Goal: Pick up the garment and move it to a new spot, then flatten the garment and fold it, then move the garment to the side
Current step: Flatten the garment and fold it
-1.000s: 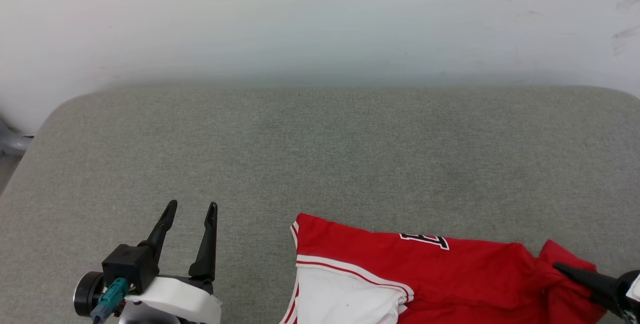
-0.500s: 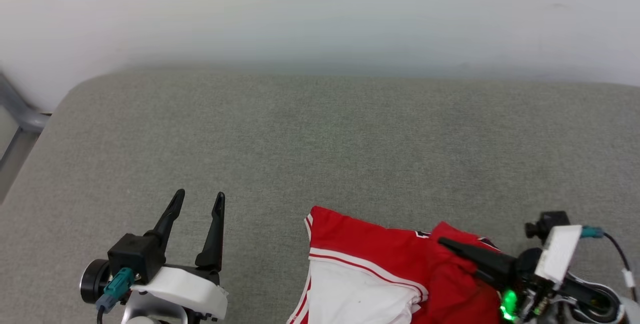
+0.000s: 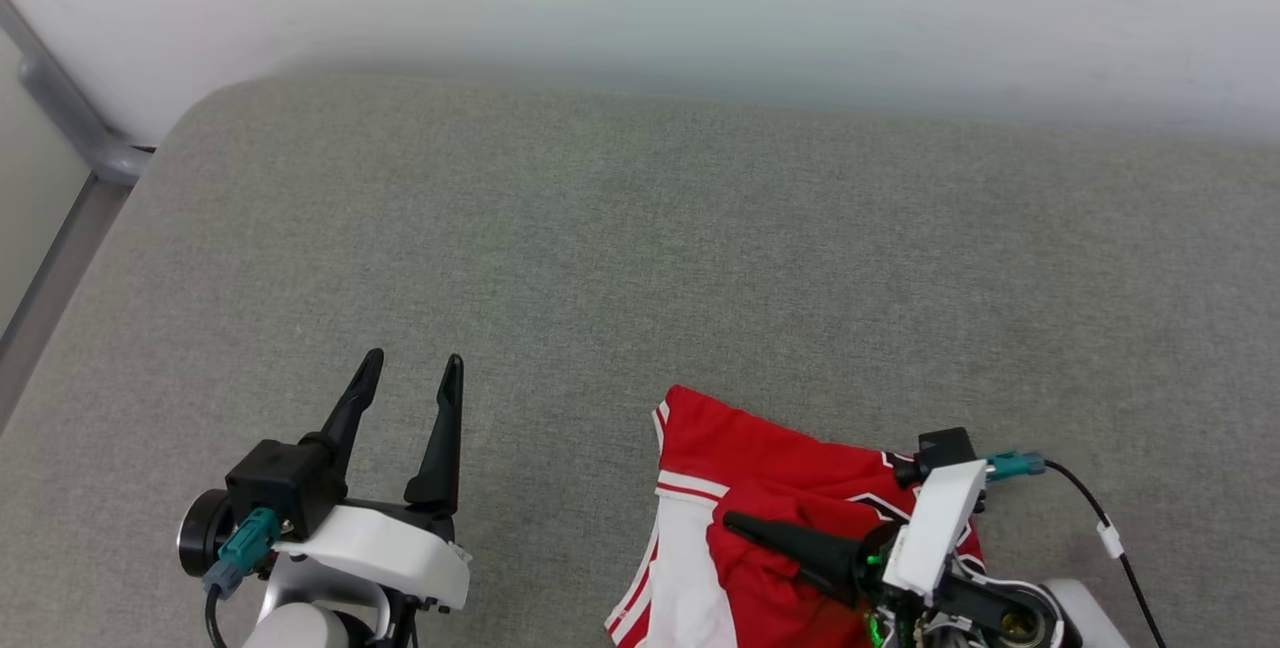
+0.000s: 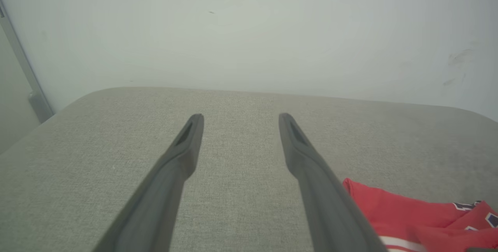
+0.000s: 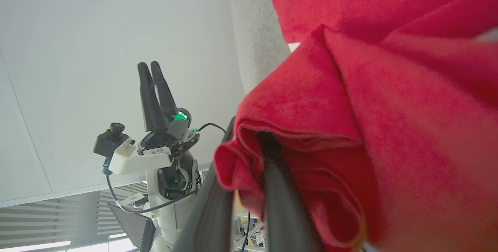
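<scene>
The garment (image 3: 760, 458), a red jersey with white sleeves and striped trim, lies bunched at the near edge of the grey surface; its red edge also shows in the left wrist view (image 4: 393, 209). My right gripper (image 3: 735, 525) is shut on a red fold of it and points left over the white sleeve. In the right wrist view the red cloth (image 5: 373, 108) wraps around the dark fingers (image 5: 272, 174). My left gripper (image 3: 412, 373) stands open well to the garment's left, holding nothing, its fingers (image 4: 183, 154) spread over bare fabric.
The grey padded surface (image 3: 640, 258) runs to a white wall at the back. A grey metal rail (image 3: 60, 108) stands past its left corner. A cable (image 3: 1110, 528) trails from my right wrist.
My right gripper has carried the red fold leftward over the garment, doubling it onto itself. The head camera has shifted, showing more of the left. The left gripper stays open.
</scene>
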Robot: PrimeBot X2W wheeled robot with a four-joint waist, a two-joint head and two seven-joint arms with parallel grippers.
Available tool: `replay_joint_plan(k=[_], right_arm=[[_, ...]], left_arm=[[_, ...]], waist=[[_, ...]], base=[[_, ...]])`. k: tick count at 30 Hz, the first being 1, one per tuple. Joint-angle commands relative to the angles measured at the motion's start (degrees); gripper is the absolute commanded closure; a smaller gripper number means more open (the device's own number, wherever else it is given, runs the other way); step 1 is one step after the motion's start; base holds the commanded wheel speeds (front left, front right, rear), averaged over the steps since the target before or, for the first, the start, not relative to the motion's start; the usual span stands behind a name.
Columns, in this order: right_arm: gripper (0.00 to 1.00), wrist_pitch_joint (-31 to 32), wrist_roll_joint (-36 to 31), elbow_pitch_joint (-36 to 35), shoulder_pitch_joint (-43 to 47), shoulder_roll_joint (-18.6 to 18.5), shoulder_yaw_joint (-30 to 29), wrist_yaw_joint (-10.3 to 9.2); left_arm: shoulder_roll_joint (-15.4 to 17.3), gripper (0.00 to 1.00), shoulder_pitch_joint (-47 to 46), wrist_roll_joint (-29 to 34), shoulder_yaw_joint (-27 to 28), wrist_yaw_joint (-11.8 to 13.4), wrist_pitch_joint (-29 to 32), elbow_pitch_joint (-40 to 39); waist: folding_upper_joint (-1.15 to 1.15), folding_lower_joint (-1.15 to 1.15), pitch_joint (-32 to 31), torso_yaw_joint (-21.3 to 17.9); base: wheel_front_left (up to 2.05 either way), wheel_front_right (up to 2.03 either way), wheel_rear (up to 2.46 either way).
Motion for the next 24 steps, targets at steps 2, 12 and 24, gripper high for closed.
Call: replay_joint_plan(k=[2,12,24], right_arm=[[0.27,-2.17,-0.34,1.02,-0.4,0.12,2.3,-0.01],[0.0,-10.91,-9.27,-5.4,-1.67,-2.57,5.34,-0.01],[0.0,-32.08,-37.73,-8.89,0.6,-11.02,-0.74,-0.01]], left_arm=[[-0.38,0.0,-0.97,0.0,-0.11,-0.38,-0.53,0.59],[-0.6,0.0,-0.89,-0.36,0.18,-0.49,-1.09,2.2],[0.25,0.0,1.29,-0.56,0.09,0.41,-0.48,2.41]], waist=[[0.0,0.0,0.72,0.61],[0.0,0.0,-0.06,-0.49],[0.0,0.0,-3.92,-3.3]], base=[[0.0,0.0,0.0],[0.0,0.0,0.0],[0.0,0.0,0.0]])
